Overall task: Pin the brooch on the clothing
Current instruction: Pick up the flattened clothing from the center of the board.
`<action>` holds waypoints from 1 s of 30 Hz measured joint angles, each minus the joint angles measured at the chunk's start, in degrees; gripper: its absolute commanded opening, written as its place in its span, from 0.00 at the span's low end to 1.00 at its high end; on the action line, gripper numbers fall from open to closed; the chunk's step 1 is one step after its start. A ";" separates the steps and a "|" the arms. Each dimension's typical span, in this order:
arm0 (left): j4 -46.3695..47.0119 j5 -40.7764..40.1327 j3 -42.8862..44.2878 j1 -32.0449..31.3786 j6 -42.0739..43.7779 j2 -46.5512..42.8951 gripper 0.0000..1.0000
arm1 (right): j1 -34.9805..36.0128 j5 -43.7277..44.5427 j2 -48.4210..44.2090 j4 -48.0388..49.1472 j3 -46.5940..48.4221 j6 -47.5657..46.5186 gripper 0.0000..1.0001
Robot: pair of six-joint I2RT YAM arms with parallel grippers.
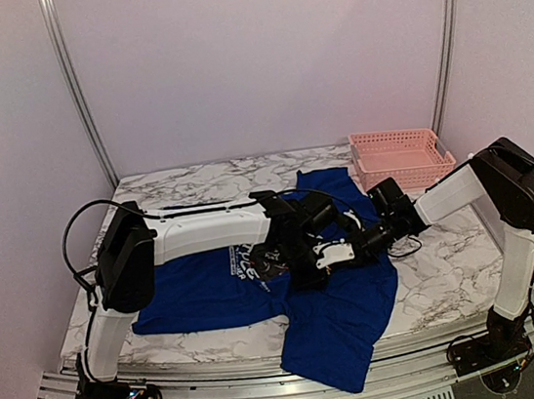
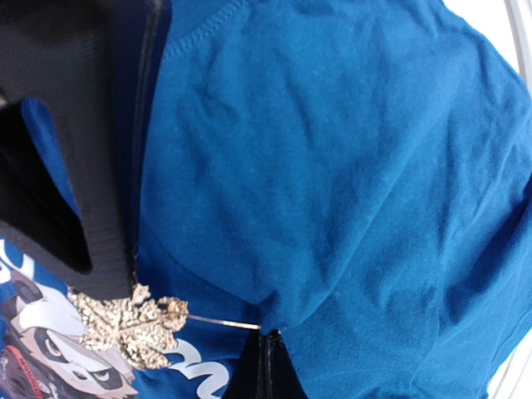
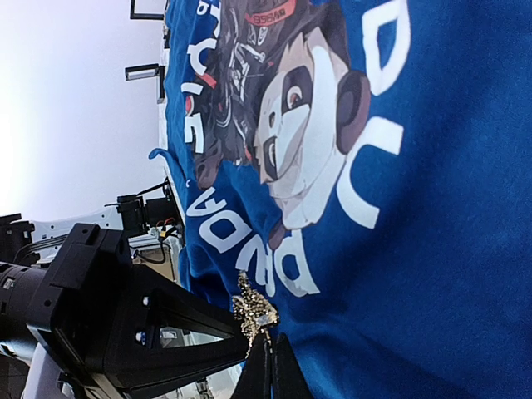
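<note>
Down at the near edge, a flap of the royal-blue T-shirt [image 1: 200, 292] hangs over the front of the marble worktop [image 1: 435, 276], and the rest lies spread across it. Both arms reach in from either side and meet over the middle of the shirt.

Now the close action: the gold maple-leaf brooch [image 2: 129, 328] sits on the shirt's chest print [image 3: 291, 125]. It rests on the white lettering just beside the panda face, at the edge of a raised fold of blue cloth. Its thin pin [image 2: 220, 322] points away from the leaf toward that fold. Whether it pierces the fabric, I can't tell.

The left end effector [image 2: 108, 287] is closed, with its dark tip at the free end of the pin. Whether it actually pinches the pin isn't clear from here. The right end effector [image 3: 268, 345] is closed too, fingers pressed together, tips right at the leaf of the brooch. A grip on the pin can't be made out.

Further back, marble shows beyond the shirt, and a pink slatted plastic basket [image 1: 404, 157] stands at the far right corner, just beside the shirt's far end.
</note>
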 measured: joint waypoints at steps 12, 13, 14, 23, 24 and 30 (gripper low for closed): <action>0.13 -0.76 -0.24 -0.20 0.04 -0.35 0.00 | 0.39 -0.55 0.00 1.20 0.00 0.74 0.00; 0.20 -0.87 -0.31 -0.20 0.04 -0.52 0.00 | 0.44 -0.52 0.00 1.16 0.00 0.72 0.00; 0.26 -0.92 -0.33 -0.20 0.04 -0.70 0.00 | 0.48 -0.52 0.00 1.11 0.00 0.70 0.00; 0.44 -1.09 -0.35 -0.20 0.07 -1.90 0.00 | 0.55 -0.42 0.61 0.42 0.00 0.17 0.00; 0.44 -1.11 -0.35 -0.20 0.07 -1.90 0.00 | 0.55 -0.42 0.66 0.11 0.00 0.09 0.00; 0.50 -1.42 -0.35 -0.22 0.07 -1.90 0.00 | 0.55 -0.72 0.66 -0.85 0.02 -0.63 0.00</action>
